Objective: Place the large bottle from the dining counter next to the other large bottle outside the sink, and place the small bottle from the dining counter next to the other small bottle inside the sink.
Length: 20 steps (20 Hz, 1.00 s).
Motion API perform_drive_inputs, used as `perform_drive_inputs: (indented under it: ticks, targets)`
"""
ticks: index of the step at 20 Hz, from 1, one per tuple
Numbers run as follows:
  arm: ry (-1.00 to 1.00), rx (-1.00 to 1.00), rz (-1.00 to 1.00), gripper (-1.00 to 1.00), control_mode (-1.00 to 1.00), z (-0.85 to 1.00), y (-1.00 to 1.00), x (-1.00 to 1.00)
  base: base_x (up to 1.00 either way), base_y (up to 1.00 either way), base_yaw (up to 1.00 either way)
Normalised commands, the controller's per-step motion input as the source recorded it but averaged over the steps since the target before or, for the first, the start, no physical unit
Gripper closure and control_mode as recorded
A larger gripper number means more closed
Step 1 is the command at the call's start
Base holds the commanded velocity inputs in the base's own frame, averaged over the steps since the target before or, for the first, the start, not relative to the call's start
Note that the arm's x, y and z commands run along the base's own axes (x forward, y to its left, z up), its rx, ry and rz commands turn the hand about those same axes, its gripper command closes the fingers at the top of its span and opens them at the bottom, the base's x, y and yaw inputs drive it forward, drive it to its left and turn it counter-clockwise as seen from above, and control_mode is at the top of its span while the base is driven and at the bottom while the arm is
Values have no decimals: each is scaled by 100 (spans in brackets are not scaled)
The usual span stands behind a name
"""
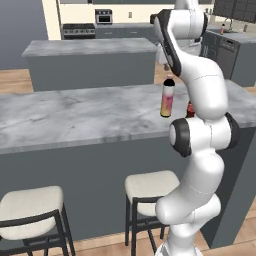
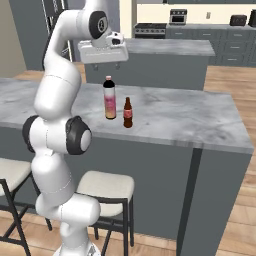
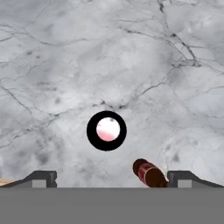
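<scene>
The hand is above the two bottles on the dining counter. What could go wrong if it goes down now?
1. The small dark-brown cola-style bottle with red label stands close beside the tall pink-to-orange bottle with dark cap; in the hand view it lies near one fingertip, so a descending finger might knock it over.
2. The open hand is not quite centred over the tall bottle's cap, so the grasp could be skewed.

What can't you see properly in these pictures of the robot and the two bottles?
- Small bottle: in the left base view the robot's arm covers almost all of it.
- Small bottle in the hand view: the gripper hides its top end.
- Large bottle: the hand view looks straight down on its cap, so its sides are hidden.
- Sink: only its faucet shows, small and far off, in the left base view.
- Pincer: its fingertips sit wide apart, above the large bottle.
</scene>
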Motion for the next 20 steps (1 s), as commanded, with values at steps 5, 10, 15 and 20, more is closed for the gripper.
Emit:
perform_drive_inputs:
  ticks: [5,10,15,20]
  targets:
    - [10,0,0,-100,-100,0,0,40,0,0,0]
    - [2,0,0,-100,-100,0,0,23,0,0,0]
    - [0,0,0,-100,-100,-1,0,0,0,0,0]
    - [0,0,0,-100,-100,-6,0,-8,0,0,0]
